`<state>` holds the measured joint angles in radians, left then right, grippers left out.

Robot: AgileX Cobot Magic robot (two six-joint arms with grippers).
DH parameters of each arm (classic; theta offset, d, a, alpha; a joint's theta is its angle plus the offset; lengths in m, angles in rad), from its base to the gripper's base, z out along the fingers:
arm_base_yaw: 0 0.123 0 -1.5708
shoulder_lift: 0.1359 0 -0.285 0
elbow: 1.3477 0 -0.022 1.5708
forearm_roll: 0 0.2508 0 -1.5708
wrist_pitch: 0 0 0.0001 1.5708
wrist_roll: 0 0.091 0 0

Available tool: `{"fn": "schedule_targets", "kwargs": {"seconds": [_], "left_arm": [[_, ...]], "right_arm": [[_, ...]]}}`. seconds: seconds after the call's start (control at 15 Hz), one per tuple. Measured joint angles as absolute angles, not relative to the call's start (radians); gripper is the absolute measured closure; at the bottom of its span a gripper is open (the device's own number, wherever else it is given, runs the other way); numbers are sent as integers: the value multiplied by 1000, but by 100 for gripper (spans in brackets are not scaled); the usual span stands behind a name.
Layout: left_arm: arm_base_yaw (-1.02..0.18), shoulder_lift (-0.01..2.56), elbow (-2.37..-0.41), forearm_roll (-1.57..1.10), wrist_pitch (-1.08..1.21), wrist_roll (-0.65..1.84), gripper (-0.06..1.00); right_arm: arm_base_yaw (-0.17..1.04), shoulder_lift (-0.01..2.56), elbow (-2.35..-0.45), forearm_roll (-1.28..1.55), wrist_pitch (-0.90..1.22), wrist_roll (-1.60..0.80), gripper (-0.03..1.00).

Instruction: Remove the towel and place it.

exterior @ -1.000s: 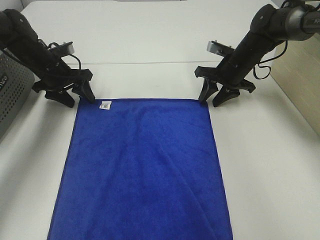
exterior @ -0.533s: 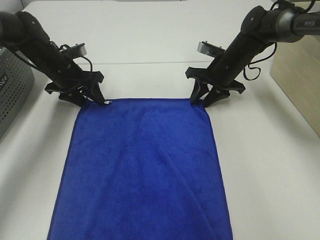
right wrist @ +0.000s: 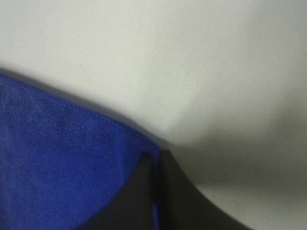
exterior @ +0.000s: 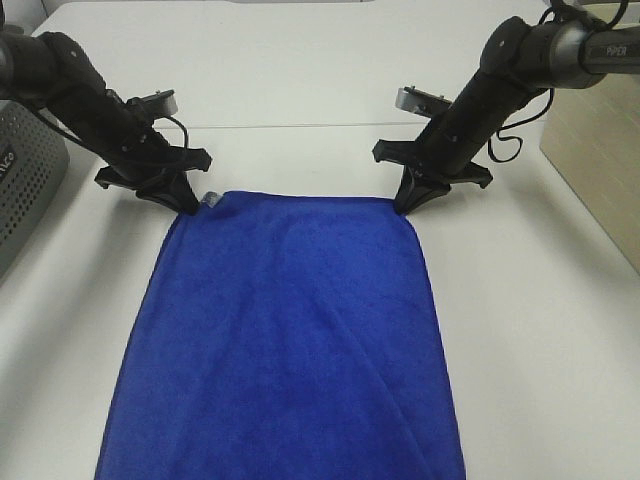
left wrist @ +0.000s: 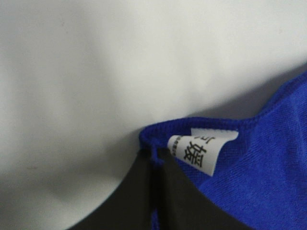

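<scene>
The deep blue towel lies spread on the white table, running from mid-table to the near edge. My left gripper is shut on its far left corner, beside the small white tag. The left wrist view shows the closed fingers pinching the blue hem with the printed tag next to them. My right gripper is shut on the far right corner. The right wrist view shows its fingers clamped on the towel's edge.
A grey perforated basket stands at the left edge of the table. A beige surface lies past the table's right edge. White table extends behind both arms.
Both grippers have closed on the towel's far corners. The far left corner has been drawn inward and slightly up, bunching that edge; the tag has shifted with it.
</scene>
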<state>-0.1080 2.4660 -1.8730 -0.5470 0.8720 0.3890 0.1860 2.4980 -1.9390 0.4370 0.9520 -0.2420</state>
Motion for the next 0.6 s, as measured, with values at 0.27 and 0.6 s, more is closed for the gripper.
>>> {"fn": "schedule_targets", "kwargs": {"seconds": [0.27,0.6], "left_arm": [[-111,2463,-1873,-546,842,390,94],[-111,2463,-1931,-531,800,390,94]], "right_arm": [[193,2501,-1966,394,950,-242,95],[194,2536,-2099,242,950,-242,95]]}}
